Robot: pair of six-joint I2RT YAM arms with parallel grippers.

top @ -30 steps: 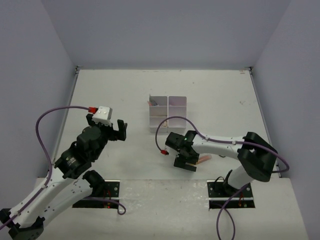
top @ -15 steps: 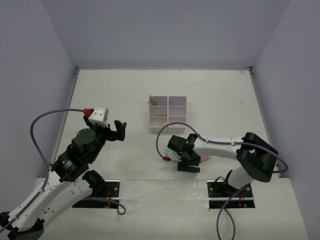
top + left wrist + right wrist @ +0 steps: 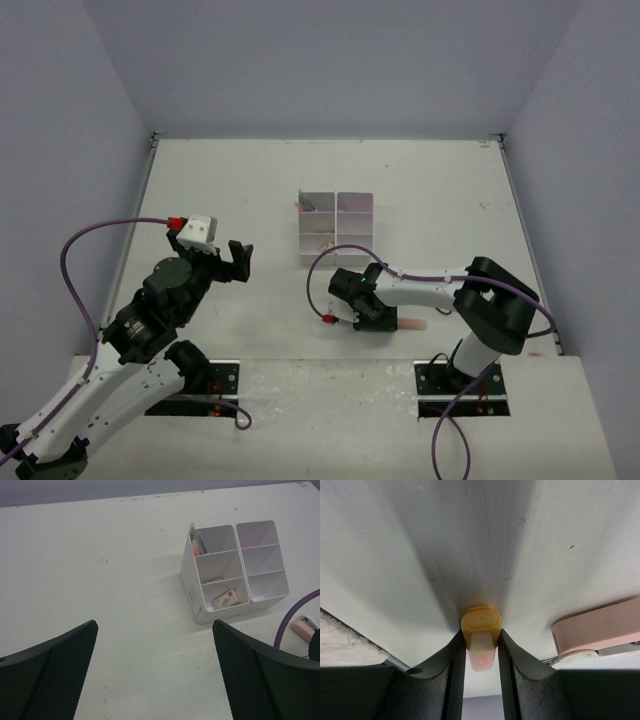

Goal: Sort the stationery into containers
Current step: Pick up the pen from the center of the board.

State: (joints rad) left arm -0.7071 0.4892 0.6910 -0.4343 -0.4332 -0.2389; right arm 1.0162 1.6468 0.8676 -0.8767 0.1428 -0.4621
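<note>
Organizer [image 3: 192, 587] holds pens [image 3: 196, 542] and an eraser [image 3: 226, 599]; right tool [image 3: 481, 640] grips an orange marker [image 3: 481, 622], left tool [image 3: 155, 627] gapes.

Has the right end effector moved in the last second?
Yes. The right end effector has lowered slightly toward the table and closed on the orange marker.

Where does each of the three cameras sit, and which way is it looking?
Top external: above and behind the bases, looking down on the table; left arm and right arm show.
Left wrist: on the left arm, facing forward at the organizer; open left gripper frames it.
Right wrist: pointing down at the table; right gripper pinches an orange marker.
Shared: top and left wrist both see the organizer.
</note>
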